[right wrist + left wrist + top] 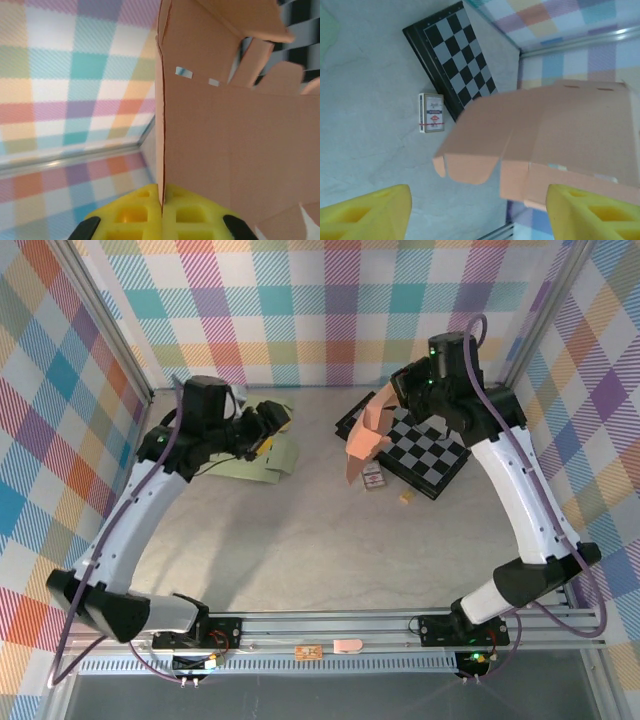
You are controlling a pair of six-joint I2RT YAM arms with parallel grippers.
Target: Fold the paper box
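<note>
The paper box (pixel 362 435) is a salmon-pink, partly flattened carton held up in the air over the table's back middle. My right gripper (pixel 395 400) is shut on its upper edge. In the right wrist view the yellow pads (pixel 130 215) pinch the thin cardboard edge of the paper box (pixel 225 140) between them. My left gripper (pixel 272 425) is to the left of the box, apart from it. In the left wrist view its yellow fingers (pixel 370 210) stand wide, the left gripper (pixel 477 200) is open with nothing between, and the paper box (pixel 555 130) hangs ahead with its flaps down.
A black-and-white chessboard (pixel 420 450) lies at the back right, partly behind the box. A card deck (pixel 373 478) and a small yellow piece (pixel 406 498) lie beside it. Flat green paper sheets (pixel 270 462) lie under the left gripper. Plaid walls close three sides.
</note>
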